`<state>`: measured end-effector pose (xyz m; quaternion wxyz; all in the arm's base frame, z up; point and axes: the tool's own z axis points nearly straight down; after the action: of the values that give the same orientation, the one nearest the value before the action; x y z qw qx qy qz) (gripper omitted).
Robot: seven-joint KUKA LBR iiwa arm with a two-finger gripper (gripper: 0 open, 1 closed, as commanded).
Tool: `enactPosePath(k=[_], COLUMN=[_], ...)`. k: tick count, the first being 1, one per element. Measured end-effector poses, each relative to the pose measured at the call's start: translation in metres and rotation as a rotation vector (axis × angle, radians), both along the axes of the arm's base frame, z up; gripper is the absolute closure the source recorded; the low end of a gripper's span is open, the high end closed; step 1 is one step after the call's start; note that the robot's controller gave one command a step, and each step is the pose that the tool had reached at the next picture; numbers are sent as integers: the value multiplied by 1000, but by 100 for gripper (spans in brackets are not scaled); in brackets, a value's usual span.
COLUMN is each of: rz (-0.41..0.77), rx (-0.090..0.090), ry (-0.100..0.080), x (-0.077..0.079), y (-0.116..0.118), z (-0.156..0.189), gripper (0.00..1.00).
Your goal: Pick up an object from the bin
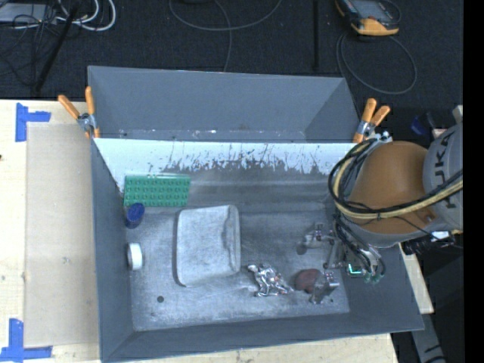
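Your gripper (325,282): low at the front right of the bin (227,119), just beside a dark reddish-brown round piece (304,280); whether it is apart or together cannot be told. Just left: crumpled silvery item (266,280). Further left: grey rectangular piece (204,244), white ring (134,256), blue cap (134,215), green studded plate (157,190).

The bin (219,308) holds one green studded plastic plate (156,191), one blue round cap (134,215), one white round ring (134,256) and one grey rectangular pad (206,245). It also holds one crumpled silver metallic piece (266,280) and one dark brown round lump (304,280).
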<state>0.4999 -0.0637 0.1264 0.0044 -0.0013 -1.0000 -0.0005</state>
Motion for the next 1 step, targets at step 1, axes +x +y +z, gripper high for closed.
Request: enactPosePath(k=[1], rz=[-16], rx=[0], ry=[-10], x=[7], y=[2], z=[-55], gripper=[0])
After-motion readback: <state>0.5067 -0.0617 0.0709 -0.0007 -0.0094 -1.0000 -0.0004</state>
